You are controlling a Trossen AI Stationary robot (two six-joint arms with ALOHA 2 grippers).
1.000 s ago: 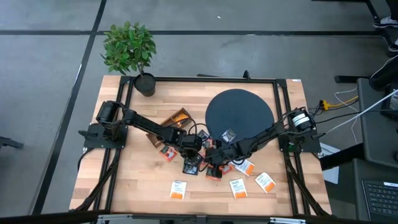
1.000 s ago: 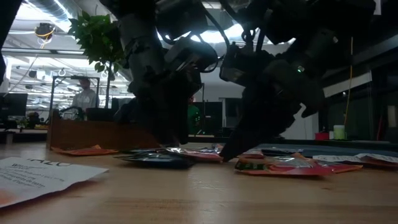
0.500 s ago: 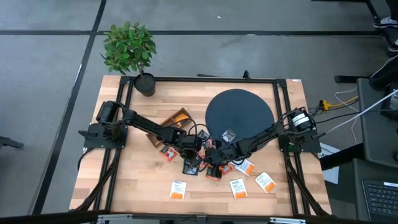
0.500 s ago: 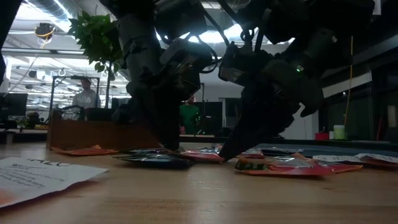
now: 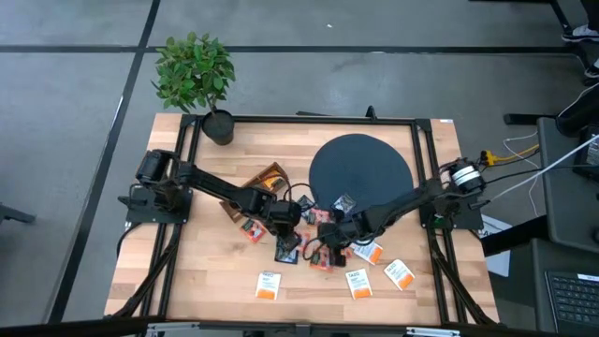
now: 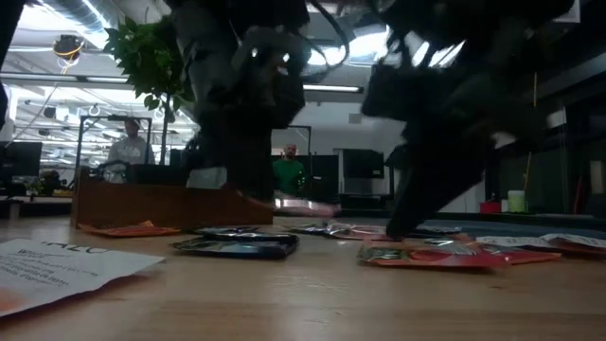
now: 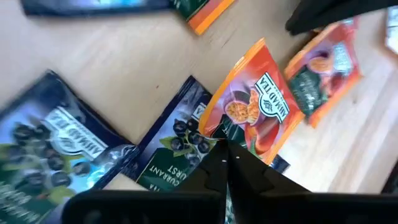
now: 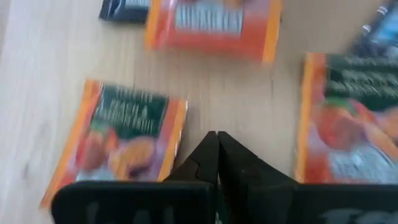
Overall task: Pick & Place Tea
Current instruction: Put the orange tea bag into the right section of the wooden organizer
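Tea sachets lie flat and scattered on the wooden table [image 5: 206, 271]. Some are dark blue [image 7: 56, 149], some red-orange [image 8: 118, 140], and some white with an orange band [image 5: 269, 285]. My left gripper [image 5: 301, 230] is shut on a red-orange sachet [image 7: 252, 109], which shows raised above the table in the low view [image 6: 295, 203]. My right gripper [image 5: 329, 243] is shut just right of it, its tips [image 8: 217, 138] over bare wood between two red-orange sachets, touching nothing. My left gripper pinches the red-orange sachet by its edge near one corner [image 7: 229, 138] between its two fingertips, slanting down from the table's left. The sachet sticks out past the fingertips, nearly level, and is lifted clear of the table and of the dark blue sachet [image 7: 174, 146] under it.
A brown wooden box [image 5: 265, 178] stands left of centre. A large dark round disc [image 5: 360, 168] lies at the back right, and a potted plant [image 5: 195, 70] fills the far left corner. More white sachets [image 5: 400, 273] lie along the near edge. A person [image 6: 284, 175] stands in the room behind.
My left gripper has shut on the red-orange sachet and risen, lifting it off the pile. My right gripper, still shut, has risen and drawn back toward the table's right edge. The other sachets have stayed in place.
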